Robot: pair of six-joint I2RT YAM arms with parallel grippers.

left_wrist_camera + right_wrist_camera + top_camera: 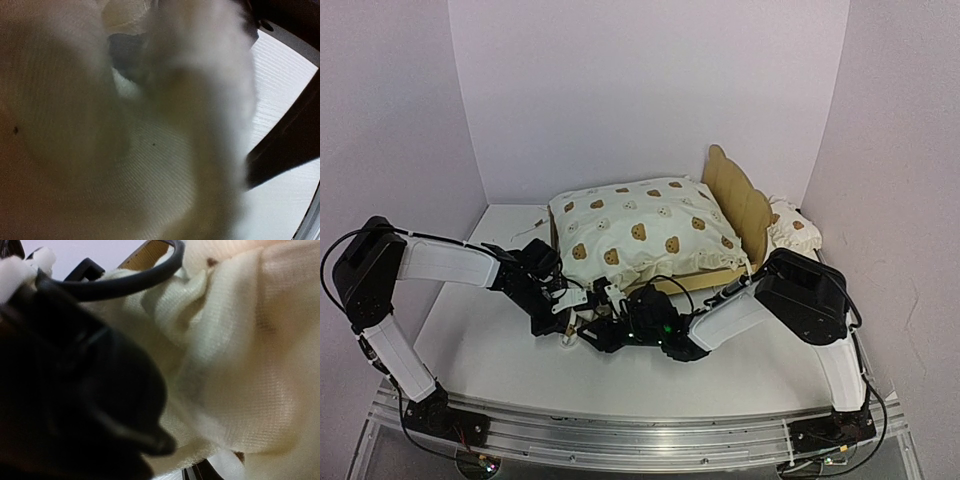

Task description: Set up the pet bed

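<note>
wooden pet bed (738,205) looks stiff, light; i'd grip its near rail (712,277). my left gripper (565,308) clenched; right gripper (603,325), cannot tell.

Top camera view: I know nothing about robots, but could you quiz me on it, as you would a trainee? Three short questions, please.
1. True or false: the large cream bear-print cushion lies on top of the low light-wood pet bed.
2. Where is the small cream bear-print pillow?
A) on top of the cushion
B) to the right of the bed's tall curved headboard, outside the bed
C) beside the left arm's base
3. Fill in: the left gripper and the right gripper meet at the cushion's near-____ corner.

Key: 1 true; 2 B; 3 left.
</note>
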